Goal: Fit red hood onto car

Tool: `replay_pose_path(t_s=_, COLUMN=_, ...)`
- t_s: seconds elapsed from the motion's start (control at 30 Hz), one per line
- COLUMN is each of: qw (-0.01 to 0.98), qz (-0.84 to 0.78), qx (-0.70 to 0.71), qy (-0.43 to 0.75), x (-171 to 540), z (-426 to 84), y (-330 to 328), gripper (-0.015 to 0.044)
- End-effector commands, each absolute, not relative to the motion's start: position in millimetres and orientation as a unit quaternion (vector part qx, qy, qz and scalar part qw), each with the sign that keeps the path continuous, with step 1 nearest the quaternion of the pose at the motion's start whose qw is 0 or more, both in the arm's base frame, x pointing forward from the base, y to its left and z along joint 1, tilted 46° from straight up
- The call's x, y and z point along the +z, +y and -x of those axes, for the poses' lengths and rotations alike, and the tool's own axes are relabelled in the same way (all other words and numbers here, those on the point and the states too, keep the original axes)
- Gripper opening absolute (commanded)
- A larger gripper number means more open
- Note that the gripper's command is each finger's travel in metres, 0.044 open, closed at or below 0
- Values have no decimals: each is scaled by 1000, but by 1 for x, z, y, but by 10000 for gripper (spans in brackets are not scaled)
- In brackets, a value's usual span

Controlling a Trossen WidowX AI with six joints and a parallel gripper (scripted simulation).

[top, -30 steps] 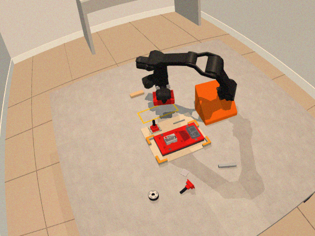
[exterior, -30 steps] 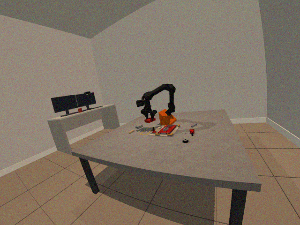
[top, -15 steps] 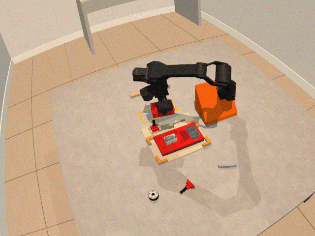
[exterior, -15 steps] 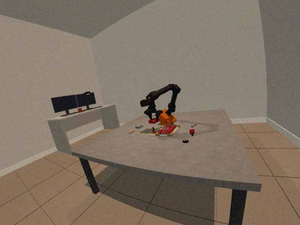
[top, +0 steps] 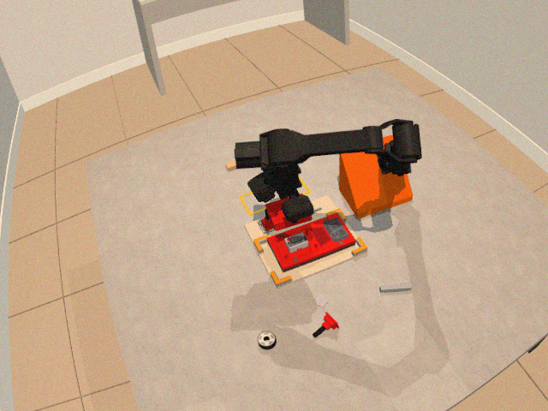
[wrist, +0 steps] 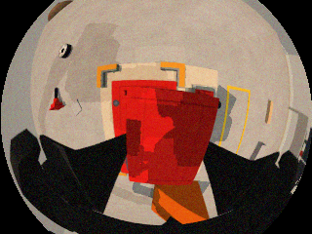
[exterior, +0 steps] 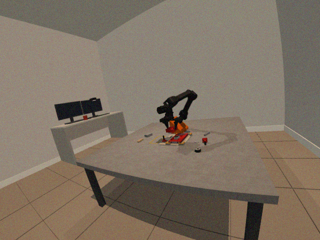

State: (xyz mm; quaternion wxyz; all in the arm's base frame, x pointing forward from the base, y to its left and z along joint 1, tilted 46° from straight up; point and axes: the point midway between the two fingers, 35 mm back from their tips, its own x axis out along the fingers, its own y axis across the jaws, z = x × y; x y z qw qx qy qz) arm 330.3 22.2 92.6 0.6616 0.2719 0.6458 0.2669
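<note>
Hood (top: 277, 217) (exterior: 170, 129) (wrist: 171, 132): carried in mid-air just beside chassis (top: 309, 249) (exterior: 178, 138) (wrist: 119, 89), partly overlapping chassis deck in wrist view; not seated.
Gripper (top: 282, 212) (exterior: 171, 127) (wrist: 167, 142): clenched on hood, one finger per side, roof between.
Engine block (top: 296, 241): sat on chassis deck, approx. toward one end.
Pegs: too small to count or match w/ holes; hood undersides, i.e. corner bosses, not visible.
Jig (top: 277, 279) (exterior: 190, 133) (wrist: 182, 73): stood around chassis, orange brackets at corners.
Red piece w/ black post (exterior: 163, 139) (wrist: 219, 104): stood beside chassis; prob. a snag risk if hood dipped too soon.
Handling (est.): prob. light, stiff shell, smooth sides, so liable to pivot or slip if knocked; not esp. fragile, but hard squeezing might bow walls & shift holes.
Hold: best kept on opposite sides, approx. mid-length, fingertips high enough to clear chassis deck.
Stage (est.): transfer, nearly complete; fit & release not yet done.
Next (est.): called for centring over chassis, yaw check vs. pegs, level slow drop, then straight-up exit, min. side drag.
</note>
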Motion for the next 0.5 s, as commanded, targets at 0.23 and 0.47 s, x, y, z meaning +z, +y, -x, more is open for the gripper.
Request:
replay_pose_path(t_s=0.23, qw=669, qz=-259, qx=290, qy=634, x=117, z=-330, y=46, gripper=0)
replay_pose_path(t_s=0.47, qw=668, qz=-260, qx=290, qy=634, x=103, z=-330, y=60, gripper=0)
